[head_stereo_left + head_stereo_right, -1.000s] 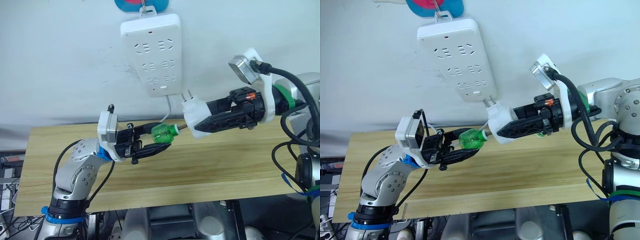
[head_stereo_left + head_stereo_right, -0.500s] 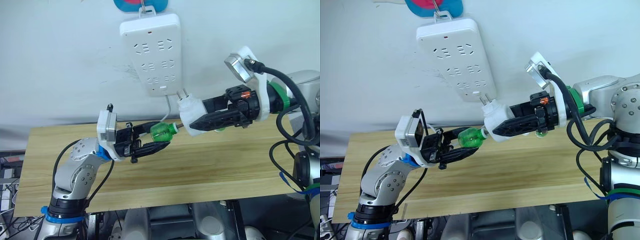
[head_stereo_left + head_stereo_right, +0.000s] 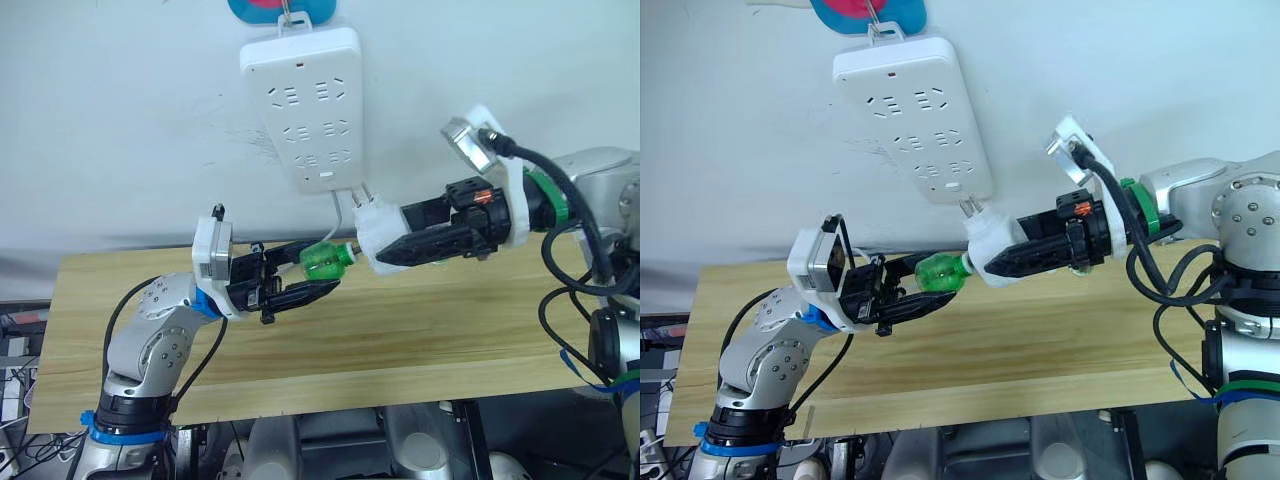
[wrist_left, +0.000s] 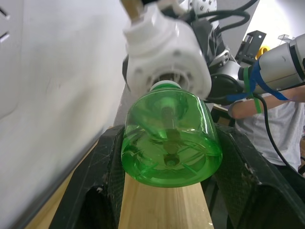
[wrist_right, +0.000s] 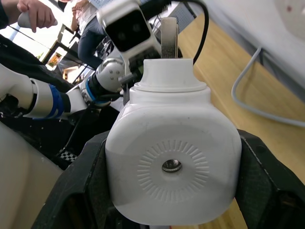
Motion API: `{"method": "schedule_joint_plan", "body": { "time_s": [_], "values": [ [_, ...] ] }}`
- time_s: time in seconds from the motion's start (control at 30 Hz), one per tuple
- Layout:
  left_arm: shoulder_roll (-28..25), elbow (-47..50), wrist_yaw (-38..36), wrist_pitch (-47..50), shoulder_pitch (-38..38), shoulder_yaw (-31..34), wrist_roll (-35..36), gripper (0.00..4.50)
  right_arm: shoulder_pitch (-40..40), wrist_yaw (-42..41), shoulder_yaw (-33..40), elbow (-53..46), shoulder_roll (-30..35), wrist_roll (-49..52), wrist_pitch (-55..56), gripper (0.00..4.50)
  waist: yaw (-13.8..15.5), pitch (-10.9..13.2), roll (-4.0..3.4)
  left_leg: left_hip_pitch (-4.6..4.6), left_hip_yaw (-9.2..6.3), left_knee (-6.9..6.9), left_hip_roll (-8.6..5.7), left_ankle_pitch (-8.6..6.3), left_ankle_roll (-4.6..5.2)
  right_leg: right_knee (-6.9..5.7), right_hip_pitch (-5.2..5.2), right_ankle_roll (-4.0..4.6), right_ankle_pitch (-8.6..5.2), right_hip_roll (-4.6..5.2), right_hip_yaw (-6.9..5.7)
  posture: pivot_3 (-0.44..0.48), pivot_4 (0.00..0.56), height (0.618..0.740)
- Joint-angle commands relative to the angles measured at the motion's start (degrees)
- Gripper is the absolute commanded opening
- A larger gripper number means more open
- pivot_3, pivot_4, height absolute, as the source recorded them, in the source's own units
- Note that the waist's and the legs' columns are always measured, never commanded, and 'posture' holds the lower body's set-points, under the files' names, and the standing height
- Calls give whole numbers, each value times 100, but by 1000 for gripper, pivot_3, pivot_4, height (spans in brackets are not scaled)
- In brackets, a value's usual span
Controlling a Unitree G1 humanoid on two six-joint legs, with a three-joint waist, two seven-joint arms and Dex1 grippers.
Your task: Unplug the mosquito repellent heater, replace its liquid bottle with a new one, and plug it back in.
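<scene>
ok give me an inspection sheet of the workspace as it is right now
surface: wooden table, mostly bare where it shows.
job's things: mosquito repellent heater unplugged, held in the air just below the power strip; green bottle with its neck at the heater's socket end, whether screwed in cannot be told.
clutter: a second green item on the table, partly hidden behind the right gripper.
grippers: left gripper shut on the bottle; right gripper shut on the heater.
cables: the strip's white cord hangs behind the heater; black cables loop along the right arm.
surroundings: white wall; a person in the left wrist view's background.
</scene>
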State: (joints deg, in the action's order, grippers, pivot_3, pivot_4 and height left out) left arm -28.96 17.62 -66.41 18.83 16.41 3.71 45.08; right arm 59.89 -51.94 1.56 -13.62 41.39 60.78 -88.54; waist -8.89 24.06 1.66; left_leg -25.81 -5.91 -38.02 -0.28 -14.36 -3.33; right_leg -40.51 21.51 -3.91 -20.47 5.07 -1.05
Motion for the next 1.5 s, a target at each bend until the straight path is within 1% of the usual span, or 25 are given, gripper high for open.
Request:
{"method": "schedule_joint_plan", "body": {
  "time_s": [0.03, 0.17, 0.57, 0.87, 1.07, 1.5],
  "values": [
    [4, 243, -8, -8, -51, 29, 114, 2256, 25, -37, 83, -121, 118, 49, 155, 2965, -1, 0, 0, 0, -1, 0, 1, 0, 0, 0, 0, 0, 0, 0, -1, -311, 401, 740],
    [8, 233, -20, -8, -49, 17, 106, 2256, 41, -14, 72, -73, 125, 41, 221, 2965, -2, 0, 0, 0, -2, 0, 0, 0, 0, 0, 0, 0, 0, 0, -2, -315, 401, 740],
    [69, 185, -26, -53, -34, -24, 56, 2256, 215, 222, 203, -68, -171, 314, 77, 2965, -16, 0, 0, -1, -3, 0, 1, 0, 0, 0, 0, 0, 0, 0, -3, -318, 398, 740],
    [68, 179, 9, -81, -56, 6, 32, 2256, 214, 186, 211, -121, -59, 479, -15, 2965, -17, 0, 0, -1, -3, -1, 0, 0, 0, 0, 0, 0, 0, 0, -4, -313, 394, 740],
    [56, 176, 17, -91, -37, 13, 34, 2256, 146, 191, 160, -154, 16, 471, 35, 2965, -18, 0, 0, -1, -4, -2, 0, 0, 0, -2, 0, 0, 0, 0, -3, -313, 394, 740],
    [59, 250, 55, -23, -15, -28, 107, 2256, 145, 401, 62, 1, -152, 203, 282, 2965, -21, 0, 0, -1, -4, -2, 0, 0, 0, -2, 0, 0, 0, 0, -3, -309, 396, 740]
  ]
}}
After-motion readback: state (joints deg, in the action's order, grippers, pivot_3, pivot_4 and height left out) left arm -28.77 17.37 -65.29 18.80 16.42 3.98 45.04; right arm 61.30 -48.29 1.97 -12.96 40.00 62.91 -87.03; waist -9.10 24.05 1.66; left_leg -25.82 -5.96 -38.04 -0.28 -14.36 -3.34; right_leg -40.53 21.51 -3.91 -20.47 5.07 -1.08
